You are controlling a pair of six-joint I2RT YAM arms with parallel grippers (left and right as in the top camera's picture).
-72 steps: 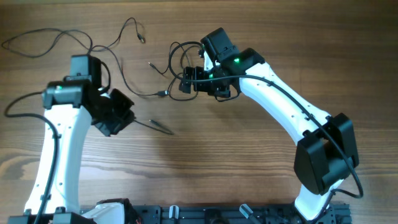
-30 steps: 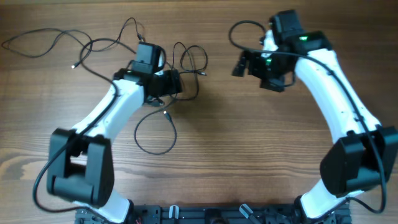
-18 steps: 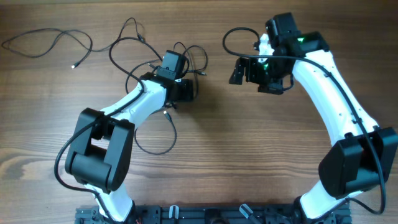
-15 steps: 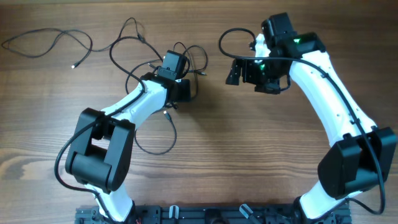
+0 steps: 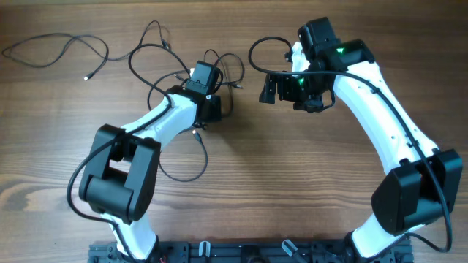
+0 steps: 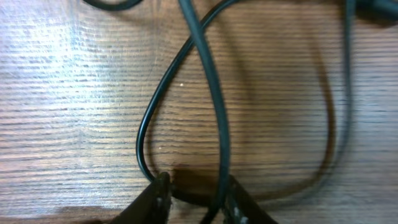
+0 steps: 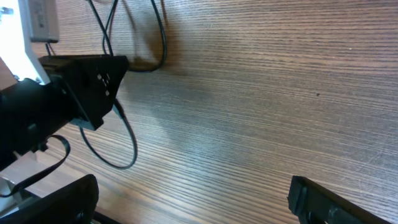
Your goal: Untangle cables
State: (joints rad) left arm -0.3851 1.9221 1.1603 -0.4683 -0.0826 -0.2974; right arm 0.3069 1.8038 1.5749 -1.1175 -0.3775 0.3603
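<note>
- Take the left gripper as your mark. Far to its left, toward the upper corner of the table, a cable lies in a slack wave. It runs rightward, close to the rest, with its pale tip pointing down.
- Nearer, up and to the left of the mark, the cables sprawl in open loops that run in toward it.
- Below the mark and to its left, a lower loop lies round on the wood, partly under the left arm. A small plug end sits just below the gripper.
- At the mark itself, your left wrist view shows two strands crossing. One strand runs down between the fingers, which stand close together. You cannot tell whether they pinch it or only bracket it.
- Just above the mark, a few small loops bunch tightly, touching one another.
- To the right of the mark, across a strip of bare wood, the right gripper faces it. Its claw is spread wide and empty, touching no cable.
- Up and to the right of the mark, the right arm's own thick black lead arcs above the right gripper.
</note>
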